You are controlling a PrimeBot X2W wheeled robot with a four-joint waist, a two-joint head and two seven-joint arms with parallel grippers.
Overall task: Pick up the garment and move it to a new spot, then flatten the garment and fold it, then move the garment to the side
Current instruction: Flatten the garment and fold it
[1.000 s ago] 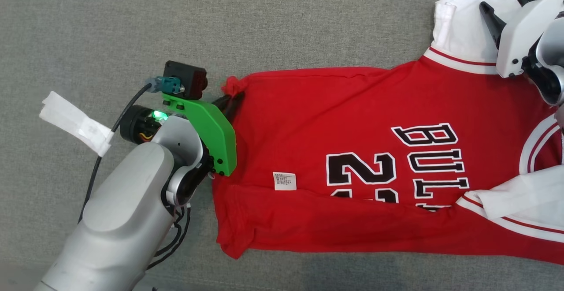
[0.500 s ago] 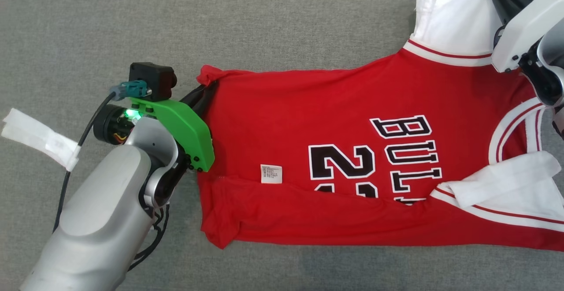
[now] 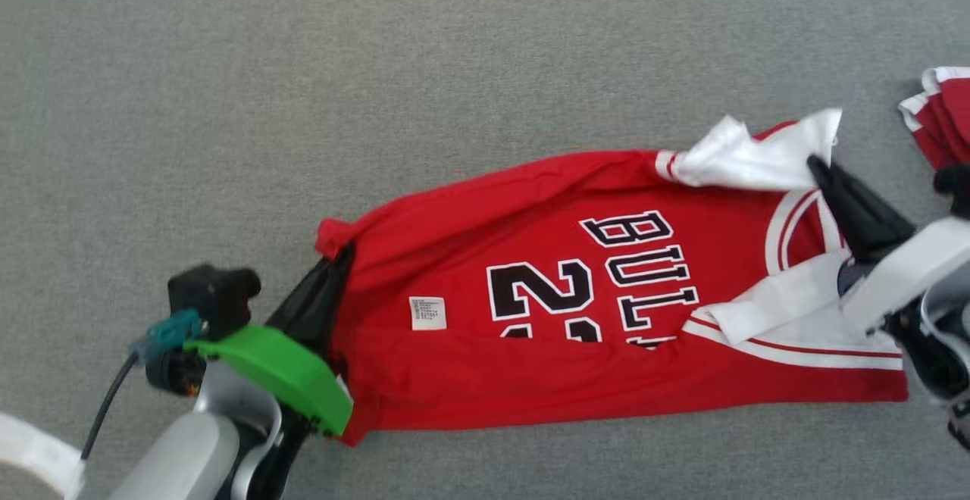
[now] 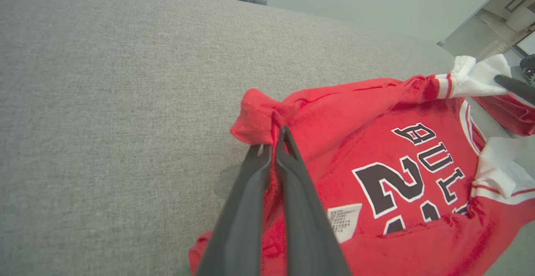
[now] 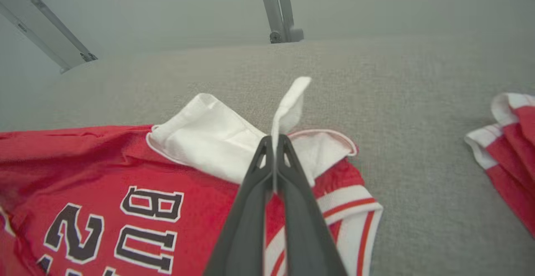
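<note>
Grips the red shirt (image 3: 576,348) at opposite ends: with the left gripper (image 4: 278,140), clenched on the hem corner (image 4: 255,117) farthest from the collar (image 3: 780,220); with the right gripper (image 5: 275,140), clenched on the white sleeve (image 5: 209,142) just beside the collar. Holds it stretched over the grey mat (image 3: 379,68), probably to fold it over lengthwise.

Right end effector (image 5: 274,139) tight on garment (image 5: 87,163)

A grey cloth surface (image 3: 379,68) carries a red jersey (image 3: 530,379) and another red-white garment (image 3: 947,114).
</note>
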